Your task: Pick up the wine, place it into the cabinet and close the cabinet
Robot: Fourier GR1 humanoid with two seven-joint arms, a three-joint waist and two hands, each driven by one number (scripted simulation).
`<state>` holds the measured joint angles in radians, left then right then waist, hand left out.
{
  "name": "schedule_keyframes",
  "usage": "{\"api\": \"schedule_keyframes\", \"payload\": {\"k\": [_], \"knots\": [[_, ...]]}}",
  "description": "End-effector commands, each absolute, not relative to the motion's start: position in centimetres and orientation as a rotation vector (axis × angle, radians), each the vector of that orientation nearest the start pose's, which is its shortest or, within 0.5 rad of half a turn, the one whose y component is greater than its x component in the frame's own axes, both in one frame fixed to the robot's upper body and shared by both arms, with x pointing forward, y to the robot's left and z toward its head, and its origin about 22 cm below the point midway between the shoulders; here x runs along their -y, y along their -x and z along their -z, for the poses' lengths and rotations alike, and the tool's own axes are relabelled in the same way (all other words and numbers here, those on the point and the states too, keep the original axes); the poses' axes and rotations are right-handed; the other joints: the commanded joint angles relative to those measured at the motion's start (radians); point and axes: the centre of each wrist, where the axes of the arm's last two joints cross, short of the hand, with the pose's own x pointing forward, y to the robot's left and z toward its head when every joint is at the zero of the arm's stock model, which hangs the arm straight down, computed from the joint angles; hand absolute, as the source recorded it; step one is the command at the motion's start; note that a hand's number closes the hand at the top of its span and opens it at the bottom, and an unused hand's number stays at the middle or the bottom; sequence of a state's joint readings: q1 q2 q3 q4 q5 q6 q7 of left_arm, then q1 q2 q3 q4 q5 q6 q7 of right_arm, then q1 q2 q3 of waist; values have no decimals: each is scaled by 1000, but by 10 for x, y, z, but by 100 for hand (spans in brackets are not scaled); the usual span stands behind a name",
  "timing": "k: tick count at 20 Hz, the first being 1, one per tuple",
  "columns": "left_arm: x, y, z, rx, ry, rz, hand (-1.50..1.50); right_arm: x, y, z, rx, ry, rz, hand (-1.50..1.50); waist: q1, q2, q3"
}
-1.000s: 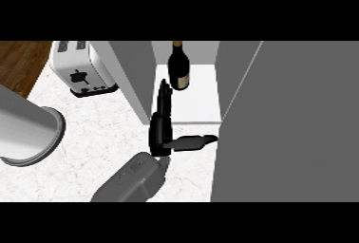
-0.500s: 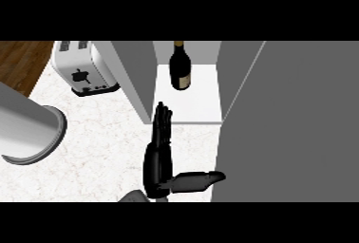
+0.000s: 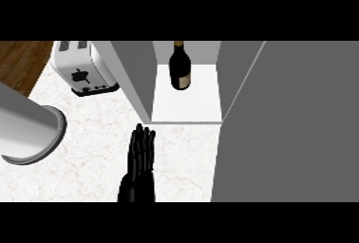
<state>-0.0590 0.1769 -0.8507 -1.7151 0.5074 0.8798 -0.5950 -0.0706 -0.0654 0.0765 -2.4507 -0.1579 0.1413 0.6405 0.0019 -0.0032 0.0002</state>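
Fingers (image 3: 144,142): straight, pressed together side by side, tips pointing away from the robot toward the cabinet. Nothing is held between them. The tips stop just short of the cabinet's front lower edge; I cannot tell whether they touch it.

Left hand (image 3: 138,176): black, seen flat-on over the counter (image 3: 84,182). It enters from the view's lower edge, a little left of centre. The thumb cannot be made out.

Wine (image 3: 180,66): dark bottle with a pale label near its base. It stands upright inside the cabinet (image 3: 137,71) on the white shelf (image 3: 188,105), toward the back and left of the shelf's middle. It is well apart from the hand.

Cabinet: open. The grey left wall stands beside the bottle. The door (image 3: 288,123) is a wide grey panel that fills the right side of the view, swung outward toward the robot.

Toaster (image 3: 84,71): silver, on the counter left of the cabinet, just beside its left wall.

Grey cylinder (image 3: 28,128): large, at the view's left edge, well left of the hand. What it is cannot be told.

Wooden floor (image 3: 21,61): shows at the upper left, beyond the counter's edge.
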Motion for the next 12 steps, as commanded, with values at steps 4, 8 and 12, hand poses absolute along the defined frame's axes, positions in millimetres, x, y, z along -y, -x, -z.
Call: {"api": "schedule_keyframes", "payload": {"k": [4,8,12], "knots": [[-129,-137,-37,1909,212,-163,-150,223,-137,-204,1820,-356,-385,150,1,-1,0],[-150,-137,-44,1905,237,-148,-150,217,-132,-205,1811,-377,-443,150,-2,0,0],[-172,-130,-43,1921,251,-132,-150,221,-139,-189,1840,-355,-465,150,-2,1,0]]}}
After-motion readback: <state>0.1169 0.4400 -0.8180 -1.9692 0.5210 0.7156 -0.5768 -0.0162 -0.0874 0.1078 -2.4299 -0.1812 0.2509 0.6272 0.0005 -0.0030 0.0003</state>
